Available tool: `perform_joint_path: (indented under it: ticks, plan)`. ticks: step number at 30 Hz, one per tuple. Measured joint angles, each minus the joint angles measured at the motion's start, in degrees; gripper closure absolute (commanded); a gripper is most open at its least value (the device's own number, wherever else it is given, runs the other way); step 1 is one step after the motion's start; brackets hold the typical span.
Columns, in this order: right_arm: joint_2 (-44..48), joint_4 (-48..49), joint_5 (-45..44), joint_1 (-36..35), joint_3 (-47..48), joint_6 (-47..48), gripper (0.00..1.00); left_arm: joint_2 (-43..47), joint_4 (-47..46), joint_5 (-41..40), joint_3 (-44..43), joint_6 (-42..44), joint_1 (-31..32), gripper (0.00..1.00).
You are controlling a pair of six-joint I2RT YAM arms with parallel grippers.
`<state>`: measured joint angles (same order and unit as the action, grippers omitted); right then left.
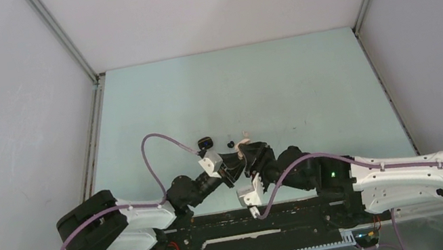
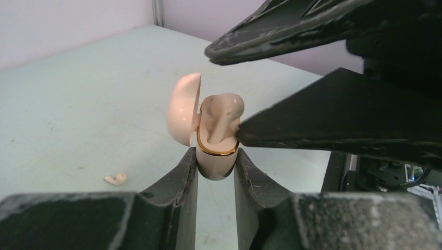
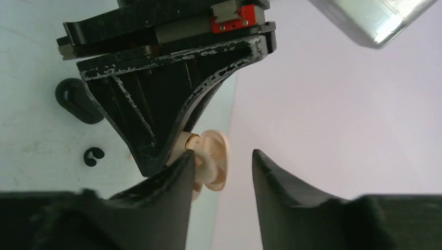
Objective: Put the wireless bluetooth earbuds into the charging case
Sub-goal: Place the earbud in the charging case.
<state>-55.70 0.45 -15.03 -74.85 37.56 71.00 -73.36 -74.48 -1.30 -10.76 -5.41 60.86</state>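
Basically, found left gripper clamped shut on the lower body of the beige charging case, one finger on each side, case upright and seemingly lifted off the table. Saw lid hinged open, to the left in the left wrist view. Noted one beige earbud standing stem-down in the case, head poking above the gold rim. Couldn't tell whether fully seated.

Found right gripper spread wide, gripping nothing. Saw lower fingertip touching the seated earbud and case rim from the side, upper finger well above both.

Spotted a loose beige earbud lying on the table, well apart from the case, lower left in the left wrist view. Also logged a black earbud and a black case on the table, near each other but not touching, beyond the grippers.
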Motion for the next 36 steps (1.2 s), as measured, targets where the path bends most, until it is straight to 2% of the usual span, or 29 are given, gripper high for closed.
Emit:
perform_joint_path:
  ticks: [3,11,19,23,28,32,36]
  plan:
    - [0.2,-5.0,2.3,-0.5,1.9,-0.5,0.41,0.0,1.0,-0.1,0.7,0.3,0.0,1.00]
    - [-1.6,-20.4,7.1,0.6,10.3,-4.8,0.34,0.4,-1.1,-0.1,0.7,0.5,0.0,1.00]
    - [-1.1,-27.2,11.3,5.4,21.4,-10.9,0.28,0.4,-1.1,-0.1,0.7,0.5,0.0,1.00]
    - [-0.2,-30.5,14.7,10.3,24.0,-14.6,0.36,0.4,-1.1,-0.1,0.7,0.5,0.0,1.00]
    - [0.0,-36.8,20.3,16.2,27.2,-19.6,0.57,0.4,-1.1,0.0,0.7,0.5,0.0,1.00]
    - [-0.3,-44.4,25.6,18.9,29.7,-22.0,0.62,0.4,-1.1,0.5,0.7,0.5,0.0,1.00]
    - [-1.6,-49.5,29.0,19.1,31.3,-22.5,0.62,-0.2,-1.1,2.7,0.3,0.4,0.0,1.00]
